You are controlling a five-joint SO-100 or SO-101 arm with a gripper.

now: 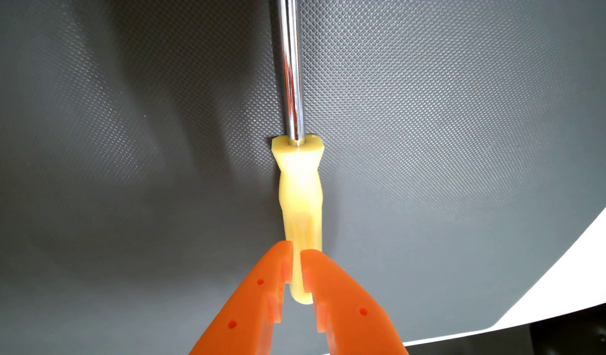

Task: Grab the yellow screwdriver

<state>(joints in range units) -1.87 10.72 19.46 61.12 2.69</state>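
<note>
The yellow screwdriver (300,191) runs up the middle of the wrist view: a pale yellow plastic handle below and a shiny chrome shaft (291,68) leaving through the top edge. My orange gripper (296,249) comes in from the bottom, and its two fingertips are nearly shut above the rear end of the handle, not gripping it. The butt of the handle shows in the gap below the tips. The screwdriver's tip is out of view. The tool rests on the mat.
A dark grey textured mat (124,153) covers nearly the whole view. Its curved edge runs along the lower right, with a white table surface (568,283) beyond it and a dark strip at the bottom right corner.
</note>
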